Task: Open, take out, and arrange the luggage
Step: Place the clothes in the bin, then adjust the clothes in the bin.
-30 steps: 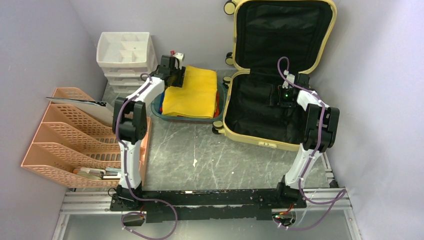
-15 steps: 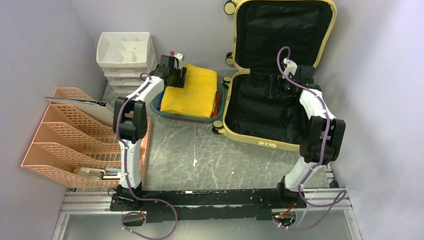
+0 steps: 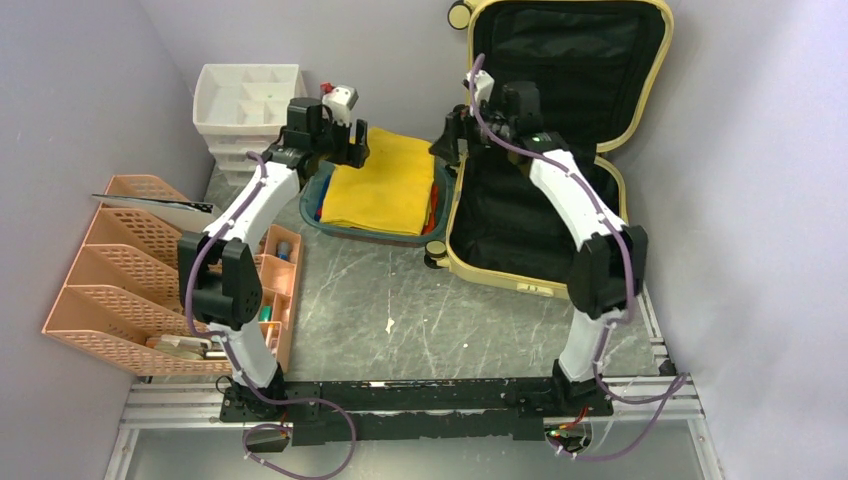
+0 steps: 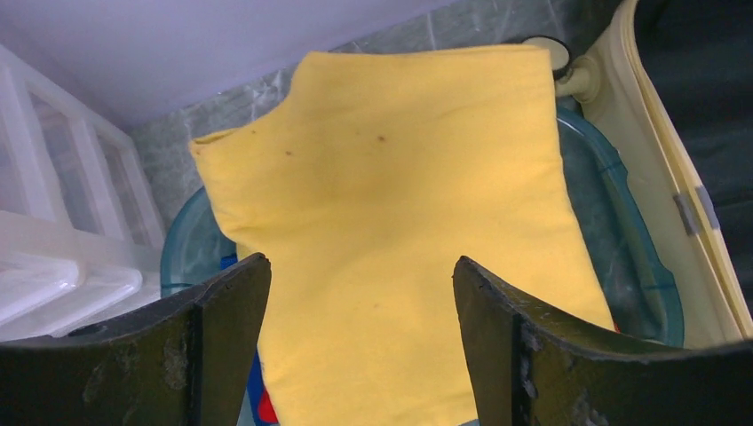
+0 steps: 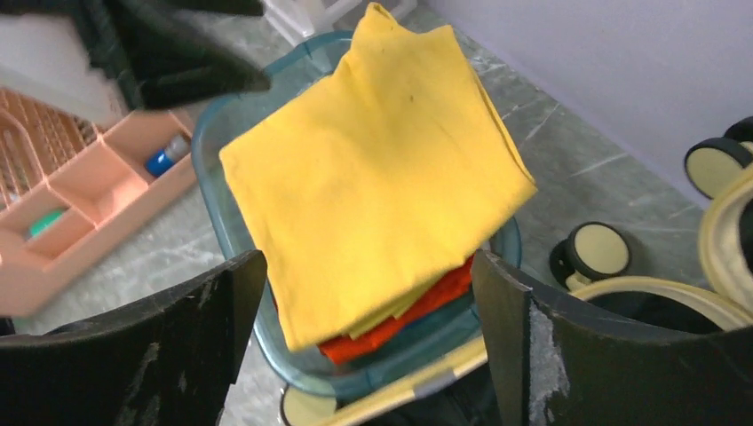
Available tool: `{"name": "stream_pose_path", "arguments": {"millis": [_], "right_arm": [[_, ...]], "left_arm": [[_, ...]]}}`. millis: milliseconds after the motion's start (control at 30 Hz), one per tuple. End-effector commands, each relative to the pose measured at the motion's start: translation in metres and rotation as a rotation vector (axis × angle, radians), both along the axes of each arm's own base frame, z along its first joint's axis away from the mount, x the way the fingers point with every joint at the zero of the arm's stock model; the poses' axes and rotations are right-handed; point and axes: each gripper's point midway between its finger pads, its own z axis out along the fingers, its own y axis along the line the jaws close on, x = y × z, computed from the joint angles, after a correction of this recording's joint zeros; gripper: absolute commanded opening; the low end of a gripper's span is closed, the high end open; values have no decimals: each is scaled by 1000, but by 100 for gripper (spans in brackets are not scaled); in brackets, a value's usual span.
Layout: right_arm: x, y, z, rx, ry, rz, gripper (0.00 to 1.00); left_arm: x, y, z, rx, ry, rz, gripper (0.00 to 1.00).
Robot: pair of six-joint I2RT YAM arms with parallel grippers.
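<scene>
Across the grey marbled worktop (image 3: 400,300), the luggage (image 3: 505,225) takes up the far right: a pale yellow hard-shell suitcase lying wide open, its lid propped upright against the back wall and both halves showing bare black lining. At the left edge stands a peach mesh file rack (image 3: 130,270), and behind it in the far left corner a white drawer unit (image 3: 250,110). Between that unit and the suitcase sits a teal tray (image 3: 375,238), just beside the suitcase's left rim. A folded yellow cloth (image 3: 385,185) lies on top of the pile in the tray, with orange-red fabric (image 5: 400,324) showing under it. The left gripper (image 4: 360,266) hangs over the cloth's far left part, jaws wide and holding nothing. The right gripper (image 5: 368,262) hovers by the tray's right side at the suitcase rim, likewise spread wide and empty. Small black-and-yellow wheels (image 5: 599,251) sit between tray and shell.
</scene>
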Motion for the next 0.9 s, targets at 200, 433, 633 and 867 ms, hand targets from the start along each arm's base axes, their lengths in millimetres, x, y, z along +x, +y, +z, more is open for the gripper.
{"name": "stream_pose_path", "arguments": {"millis": [200, 433, 633, 867], "right_arm": [[55, 49, -66, -68, 233, -281, 89], [52, 46, -98, -104, 286, -312, 89], [38, 52, -116, -116, 316, -255, 89], [35, 45, -119, -142, 297, -261, 89]], "left_arm": [[-35, -16, -2, 5, -44, -102, 80], [-31, 7, -15, 67, -25, 30, 82], [-16, 23, -42, -48, 126, 78, 87], [-14, 20, -72, -129, 253, 59, 86]]}}
